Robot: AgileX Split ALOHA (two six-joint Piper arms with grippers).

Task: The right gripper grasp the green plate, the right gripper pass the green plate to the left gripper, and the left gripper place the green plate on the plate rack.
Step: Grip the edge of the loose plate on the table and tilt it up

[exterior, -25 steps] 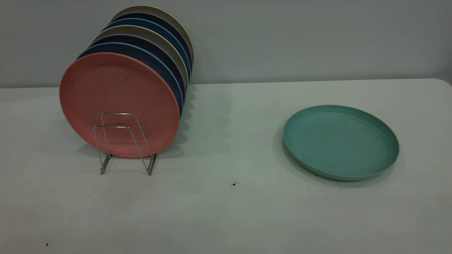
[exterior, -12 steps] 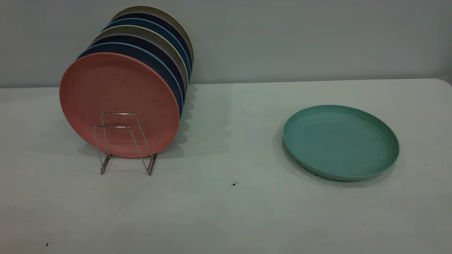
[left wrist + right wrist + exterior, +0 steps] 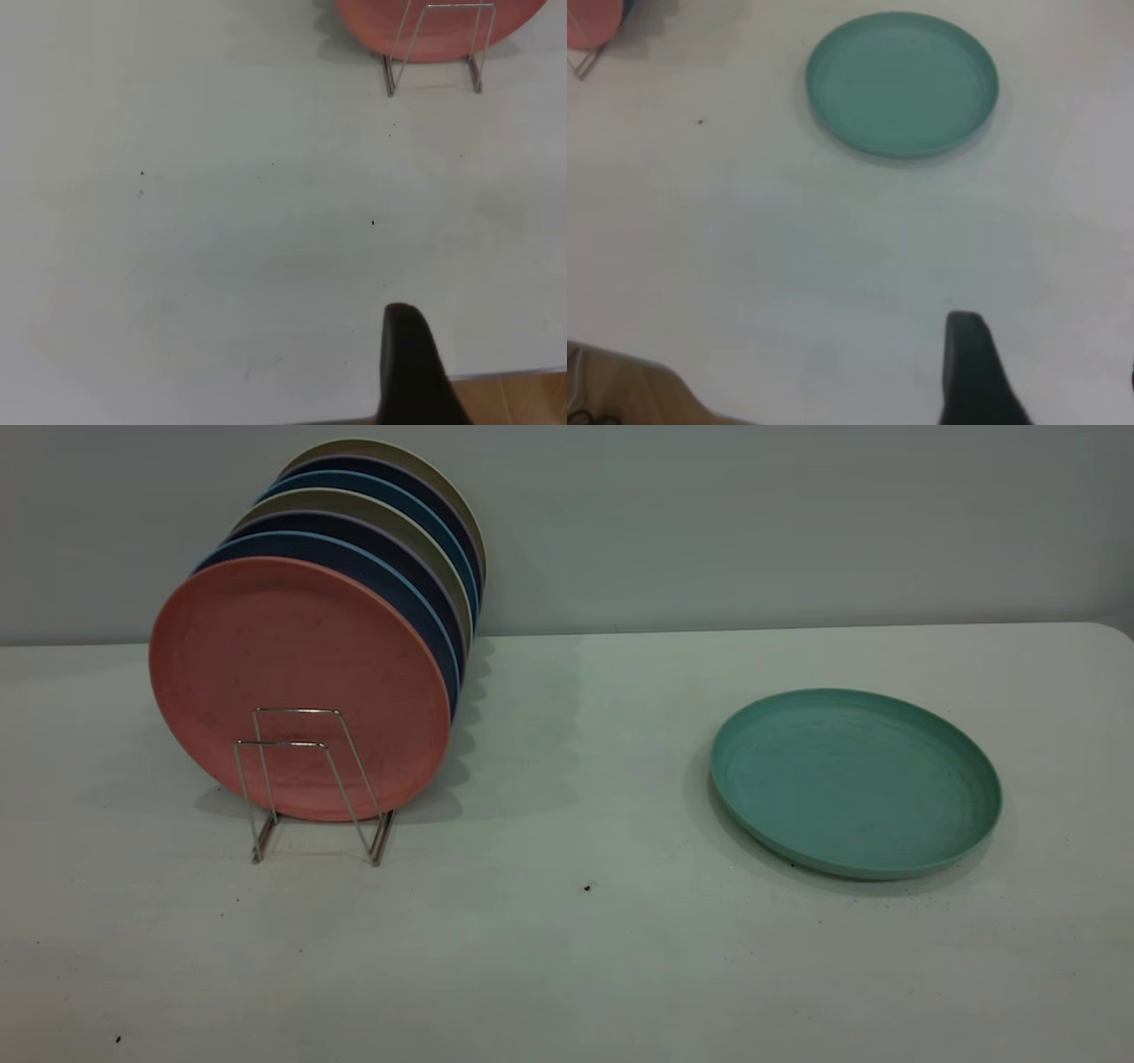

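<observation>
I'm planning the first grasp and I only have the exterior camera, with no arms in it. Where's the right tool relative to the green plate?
Observer: The right tool hangs near the table's front edge, well apart from the green plate, which lies flat ahead of it.
Operator: And the left tool?
Observer: The left tool is also by the front edge, facing the plate rack from a distance and holding nothing visible.

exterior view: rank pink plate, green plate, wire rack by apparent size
1. pink plate and green plate: similar; pink stands upright facing the camera, green lies flat and foreshortened, so no ranking.
2. plate rack: its visible front loops look smallest.
</observation>
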